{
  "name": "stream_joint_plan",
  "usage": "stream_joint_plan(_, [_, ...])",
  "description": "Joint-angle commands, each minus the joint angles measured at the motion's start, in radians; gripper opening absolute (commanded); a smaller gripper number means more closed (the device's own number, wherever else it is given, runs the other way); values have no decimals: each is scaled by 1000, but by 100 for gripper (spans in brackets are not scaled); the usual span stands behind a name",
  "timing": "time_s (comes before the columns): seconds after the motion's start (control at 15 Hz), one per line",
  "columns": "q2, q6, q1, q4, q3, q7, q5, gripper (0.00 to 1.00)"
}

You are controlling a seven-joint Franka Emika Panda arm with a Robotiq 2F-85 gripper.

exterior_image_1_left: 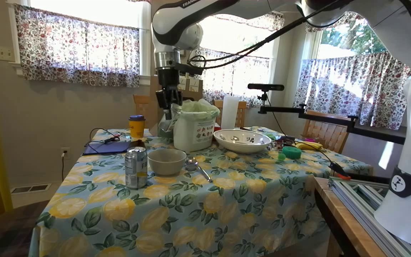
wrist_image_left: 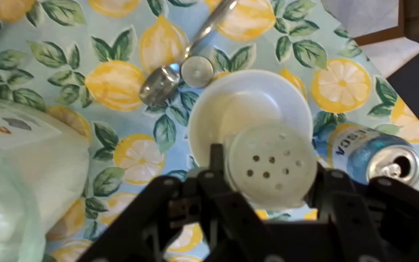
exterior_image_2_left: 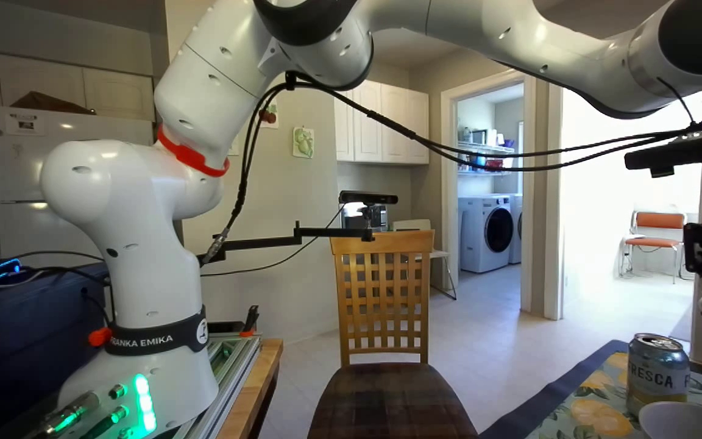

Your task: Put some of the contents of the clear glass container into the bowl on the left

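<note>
Wrist view: swinging wide could bump the bin [wrist_image_left: 62, 160] at far left. Partly hiding the bowl [wrist_image_left: 249, 98], right of centre, is the shaker [wrist_image_left: 273, 160], holed top showing, pinched by the 2-fingered gripper [wrist_image_left: 267, 168]; tipped off-line, it would likely spill past the bowl's edge, and smooth sides may slip. The can [wrist_image_left: 366, 153], at right, crowds that side; the spoon [wrist_image_left: 164, 82] and disc [wrist_image_left: 197, 71] lie upper centre.
</note>
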Motion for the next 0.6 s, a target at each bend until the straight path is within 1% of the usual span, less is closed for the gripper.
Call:
stream_joint_plan(0.0, [-18, 82, -20, -26, 33, -36, 84, 25])
stream_joint_plan(0.2, [-10, 145, -32, -32, 55, -74, 143, 25])
stream_joint_plan(0.53, [-12, 256, -43, -75, 69, -139, 185, 25])
